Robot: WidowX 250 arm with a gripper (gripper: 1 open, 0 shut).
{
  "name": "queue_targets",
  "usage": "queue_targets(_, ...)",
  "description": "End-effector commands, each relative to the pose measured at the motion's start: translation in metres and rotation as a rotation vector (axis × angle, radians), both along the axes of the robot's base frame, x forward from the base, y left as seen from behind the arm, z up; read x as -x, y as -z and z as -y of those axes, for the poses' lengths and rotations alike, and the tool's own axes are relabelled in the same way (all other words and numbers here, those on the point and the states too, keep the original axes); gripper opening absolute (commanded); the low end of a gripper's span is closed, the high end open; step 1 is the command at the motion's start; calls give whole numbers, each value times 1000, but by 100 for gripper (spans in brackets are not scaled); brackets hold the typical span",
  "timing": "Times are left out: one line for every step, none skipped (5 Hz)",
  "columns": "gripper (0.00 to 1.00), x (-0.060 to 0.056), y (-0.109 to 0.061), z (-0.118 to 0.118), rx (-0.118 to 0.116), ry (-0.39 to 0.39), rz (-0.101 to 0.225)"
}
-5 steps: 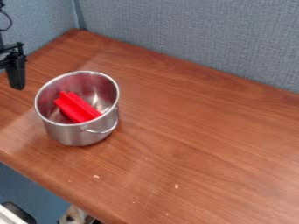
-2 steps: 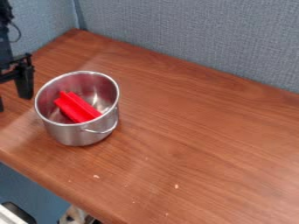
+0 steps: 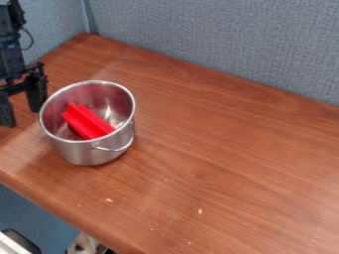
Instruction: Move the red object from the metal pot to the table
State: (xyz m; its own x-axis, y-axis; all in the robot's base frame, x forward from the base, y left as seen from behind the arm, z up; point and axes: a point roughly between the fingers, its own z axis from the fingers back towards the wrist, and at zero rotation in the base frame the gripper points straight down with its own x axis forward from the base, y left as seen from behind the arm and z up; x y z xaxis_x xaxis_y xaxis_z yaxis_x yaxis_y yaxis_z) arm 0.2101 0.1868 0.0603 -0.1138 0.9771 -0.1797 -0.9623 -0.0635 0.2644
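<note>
Since the red block (image 3: 86,121) lies inside the steel pot (image 3: 90,123) at mid-left, the gripper (image 3: 22,96) hangs at frame's left edge w/ jaws spread wide, empty, prob. to reach in. Table (image 3: 225,149) is bare to the right, so there's room to set it down.

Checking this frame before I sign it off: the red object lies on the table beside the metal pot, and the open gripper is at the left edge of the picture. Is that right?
Not quite. The red object lies inside the metal pot, not beside it on the table; the camera view shows this. The rest holds: the gripper is open at the left edge.
</note>
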Motion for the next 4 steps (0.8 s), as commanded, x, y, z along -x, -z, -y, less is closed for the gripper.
queue_targets(100,-10,-7,7,-10,-83,19)
queue_targets(100,-11,1,16,-15,-162,15)
queue_targets(100,-12,-5,17,-11,-165,25)
queue_targets(100,-12,-10,19,-7,-168,33)
